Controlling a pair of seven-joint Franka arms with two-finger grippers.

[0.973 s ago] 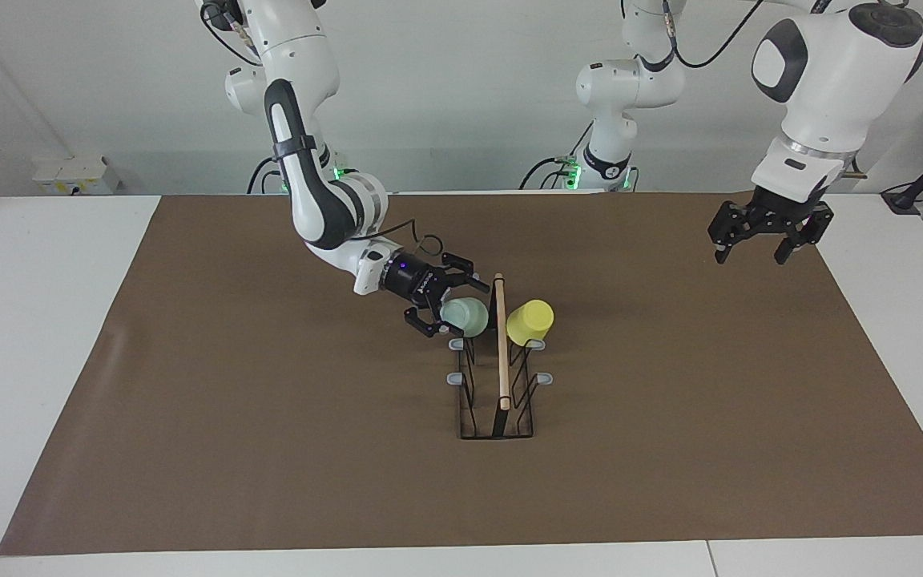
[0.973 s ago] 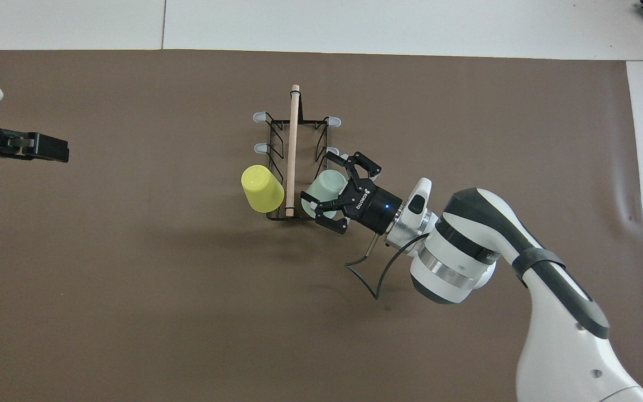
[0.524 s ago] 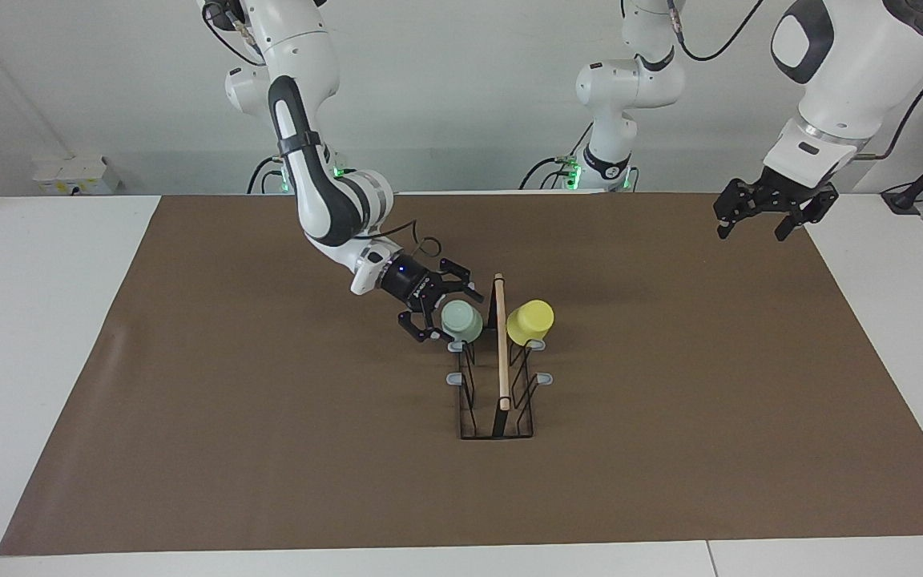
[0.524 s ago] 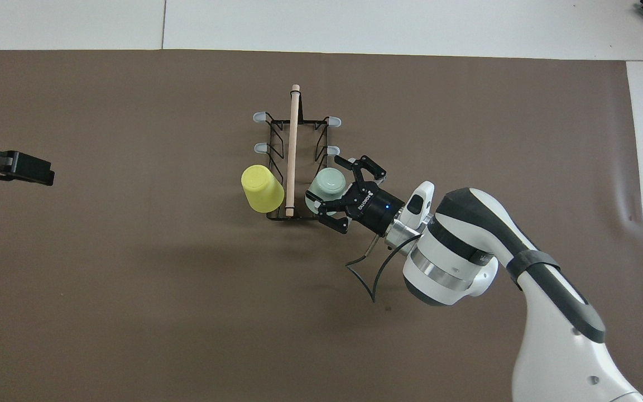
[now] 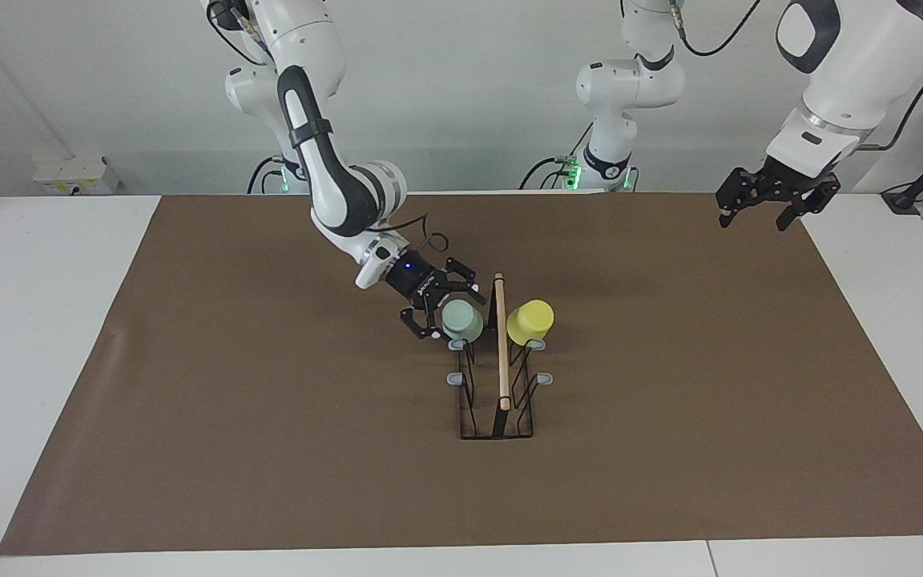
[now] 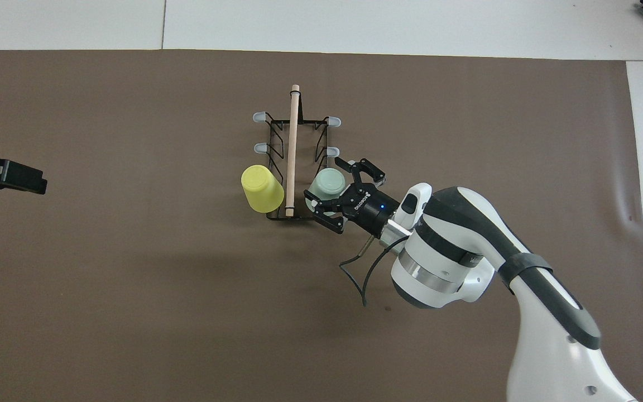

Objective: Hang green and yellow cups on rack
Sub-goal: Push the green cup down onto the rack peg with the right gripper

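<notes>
Mint green cup (image 5: 462,320) and yellow cup (image 5: 530,322) both sit on pegs at the end of the rack (image 5: 497,398) nearest the robots, one on each side of the wooden rod (image 5: 501,340), green toward the right arm's end of the table (image 5: 69,336). Right hand (image 5: 441,308) is right beside the green cup with its fingers spread wide either side of it, not squeezing as far as I can see. Left hand (image 5: 777,201) hangs open up in the air over the left arm's end of the brown mat (image 5: 269,449), well away, just waiting. Rest of the rack's pegs, farther from the robots, are bare.
</notes>
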